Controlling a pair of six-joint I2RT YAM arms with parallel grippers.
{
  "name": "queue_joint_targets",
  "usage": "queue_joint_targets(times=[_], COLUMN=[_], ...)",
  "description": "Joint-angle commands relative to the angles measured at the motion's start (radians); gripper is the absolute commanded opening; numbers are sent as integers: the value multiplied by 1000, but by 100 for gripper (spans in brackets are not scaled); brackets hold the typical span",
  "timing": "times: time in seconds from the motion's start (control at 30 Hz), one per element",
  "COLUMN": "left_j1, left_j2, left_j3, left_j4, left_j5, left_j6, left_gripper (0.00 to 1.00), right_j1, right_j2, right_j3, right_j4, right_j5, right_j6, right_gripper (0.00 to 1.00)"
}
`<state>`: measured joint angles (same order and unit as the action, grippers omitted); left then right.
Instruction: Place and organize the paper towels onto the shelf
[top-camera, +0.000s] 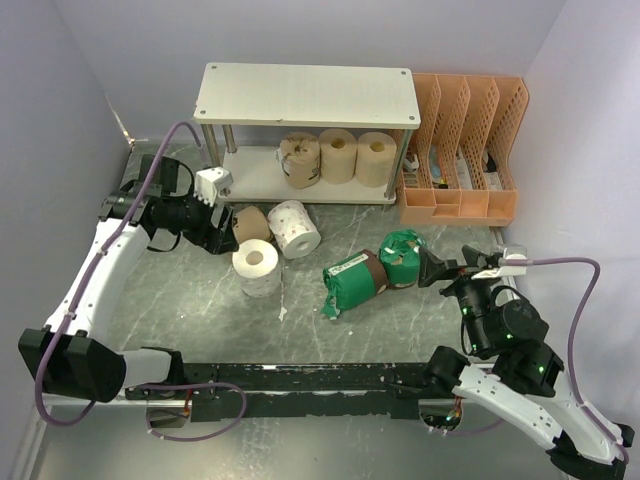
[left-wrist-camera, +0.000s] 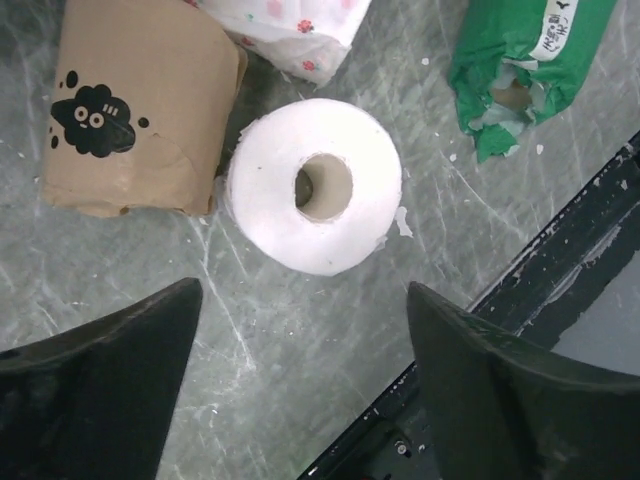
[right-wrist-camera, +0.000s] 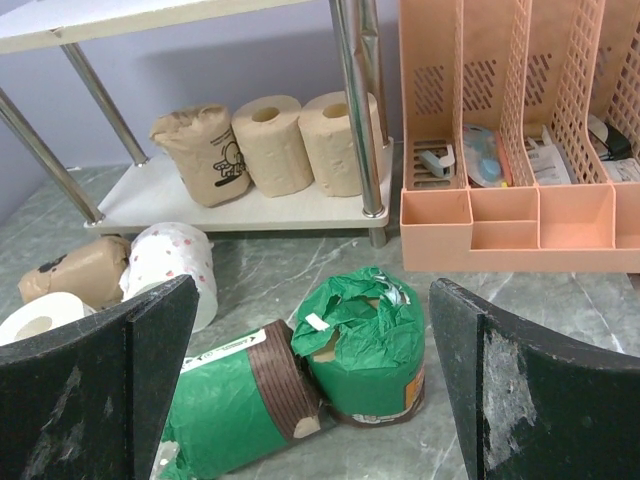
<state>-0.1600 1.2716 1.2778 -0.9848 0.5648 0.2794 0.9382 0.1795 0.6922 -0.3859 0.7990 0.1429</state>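
Observation:
On the lower board of the shelf (top-camera: 250, 175) stand three tan paper towels: a labelled one (top-camera: 299, 160) and two plain ones (top-camera: 338, 155) (top-camera: 377, 158). Loose on the table are a tan printed roll (left-wrist-camera: 135, 110), a flowered white roll (top-camera: 294, 228), a plain white roll (left-wrist-camera: 315, 185) standing on end, and two green-wrapped rolls (right-wrist-camera: 235, 405) (right-wrist-camera: 365, 345). My left gripper (left-wrist-camera: 305, 290) hangs open above the table just short of the white roll, holding nothing. My right gripper (right-wrist-camera: 312, 300) is open and faces the upright green roll, which sits ahead of its fingers.
An orange perforated file rack (top-camera: 465, 150) stands right of the shelf, holding small items. Purple walls close in the left, back and right. A black rail (top-camera: 300, 378) runs along the near table edge. The shelf's top board (top-camera: 305, 95) carries nothing.

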Motion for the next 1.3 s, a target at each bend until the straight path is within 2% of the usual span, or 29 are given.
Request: queue_joint_targets(times=[0.0,0.07,0.1,0.27,0.37,0.53,0.73,1.0,1.27], left_j1=[4,4,6,10,20,25,32,185,188], left_j2=[-9,15,22,-6,-33,49,62,63,102], left_j3=[-16,-37,-57,-188,-264,-250,-259,-338,-386], left_j4=[42,75,94,226,344,381,548,679,728], left_j5=[-44,-171,-191,-23,-53,-37,-173,-76,5], left_j6=[-45,-133,-153,-193,-264,-283,-390,-575,-606], left_gripper=[99,98,98,98,98,98,98,98,98], right_j1=[5,6,5,7,6,5,5,5,5], right_j2=[4,2,0,-18,-22,-27,-43,-35,-46], right_j3=[-6,-7,-7,-10,-10,-11,-13,-14,-16], right_j4=[11,13,13,18,18,18,18,20,23], right_j5=[-5,5,10,14,12,18,19,29,40], right_j6=[3,4,6,6,6,7,10,10,12], right_gripper=[100,100,100,100,100,100,100,100,100])
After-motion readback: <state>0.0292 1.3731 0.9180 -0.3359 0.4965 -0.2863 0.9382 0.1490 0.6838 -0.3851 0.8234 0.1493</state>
